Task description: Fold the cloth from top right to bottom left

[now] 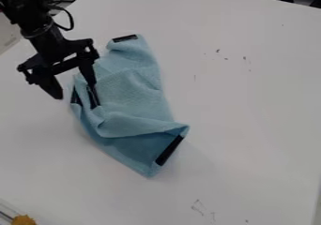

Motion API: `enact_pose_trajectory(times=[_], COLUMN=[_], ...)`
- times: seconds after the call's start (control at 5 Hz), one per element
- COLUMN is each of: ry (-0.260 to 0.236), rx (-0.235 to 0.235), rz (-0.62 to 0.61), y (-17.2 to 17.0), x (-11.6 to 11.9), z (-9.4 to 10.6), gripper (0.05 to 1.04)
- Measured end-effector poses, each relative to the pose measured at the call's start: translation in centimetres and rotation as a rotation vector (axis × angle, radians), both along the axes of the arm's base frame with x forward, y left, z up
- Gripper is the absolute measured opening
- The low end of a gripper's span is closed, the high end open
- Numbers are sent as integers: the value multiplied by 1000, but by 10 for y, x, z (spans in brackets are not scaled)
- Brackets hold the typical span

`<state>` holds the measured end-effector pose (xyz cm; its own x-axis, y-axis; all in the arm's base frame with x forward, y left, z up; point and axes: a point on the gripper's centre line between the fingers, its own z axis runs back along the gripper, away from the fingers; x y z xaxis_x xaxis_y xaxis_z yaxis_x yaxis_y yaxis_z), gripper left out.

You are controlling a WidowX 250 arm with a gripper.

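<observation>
The black gripper [76, 90] is at the left of the camera view, open, its two fingers wide apart. One fingertip is over the cloth's left part, by a dark strip; the other is above the white table just left of the cloth. The light blue cloth [134, 93] lies rumpled and partly folded, long from upper left to lower right. Dark strips mark its top corner, its left edge and its lower right end. A raised fold crosses its lower half, with a darker blue layer below it. Whether the right fingertip touches the cloth, I cannot tell.
The white table [251, 107] has small dark marks on its right side and near the bottom. A yellow-orange object [24, 220] is at the lower left corner. Dark items lie beyond the table's top right edge.
</observation>
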<state>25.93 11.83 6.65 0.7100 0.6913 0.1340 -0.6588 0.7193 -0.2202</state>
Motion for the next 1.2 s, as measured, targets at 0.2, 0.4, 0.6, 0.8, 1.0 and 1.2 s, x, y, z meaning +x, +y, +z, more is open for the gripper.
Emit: enact_pose_trajectory(times=[0.2, 0.4, 0.6, 0.8, 1.0, 1.2], ry=[-8, 52, 49, 77, 89, 101], rx=[40, 88, 127, 158, 180, 190], rz=[-20, -89, -154, -229, -323, -384], y=[-10, -30, -50, -62, -80, -94], x=[-3, 7, 28, 58, 84, 103], z=[20, 39, 54, 52, 49, 49], gripper=[1003, 999, 999, 999, 999, 999])
